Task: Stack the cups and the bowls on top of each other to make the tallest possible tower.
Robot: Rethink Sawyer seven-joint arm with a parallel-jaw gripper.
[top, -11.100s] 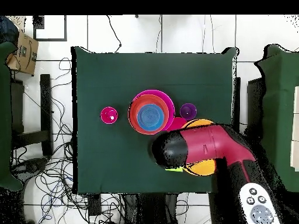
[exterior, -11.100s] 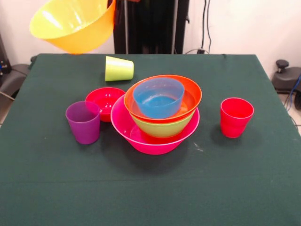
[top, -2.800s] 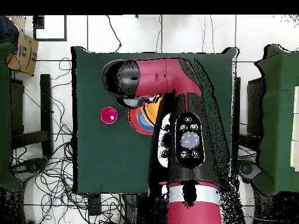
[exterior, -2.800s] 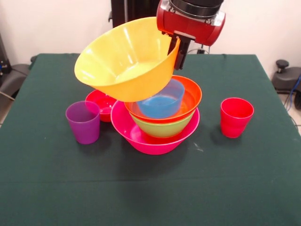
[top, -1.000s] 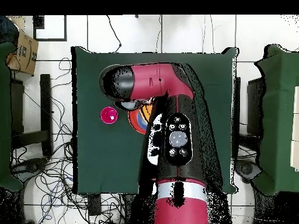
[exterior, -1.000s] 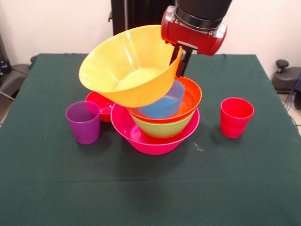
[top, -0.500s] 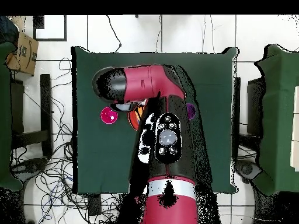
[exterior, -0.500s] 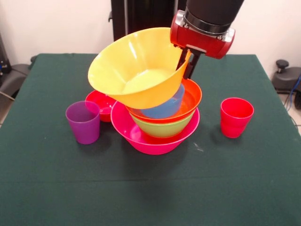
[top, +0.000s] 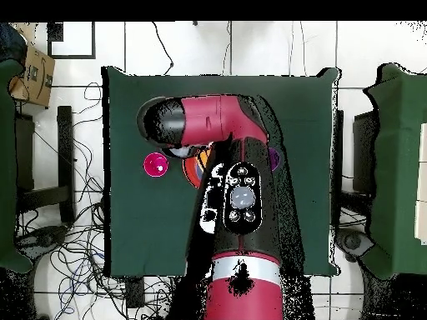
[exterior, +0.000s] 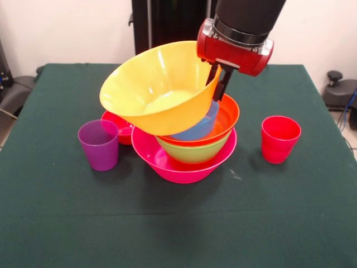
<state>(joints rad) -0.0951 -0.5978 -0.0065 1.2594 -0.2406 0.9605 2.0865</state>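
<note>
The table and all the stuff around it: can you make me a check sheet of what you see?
Surface: dark green cloth table, mostly bare at the near side.
Job's things: large yellow plastic bowl tilted over the tower: pink bowl lowest, then green, orange, blue. Small red bowl, purple cup and red cup stand apart on the table.
Clutter: nothing seen.
Grippers: gripper shut on the yellow bowl's rim.
Cables: loose wires on the floor.
Surroundings: cardboard box, white wall.

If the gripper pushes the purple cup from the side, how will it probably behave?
The purple cup looks like thin plastic, so probably light and easy to slide. It stands upright, taller than wide, narrowing downward, so a high push may tip it. Tipped, it would likely roll in a curve.
</note>
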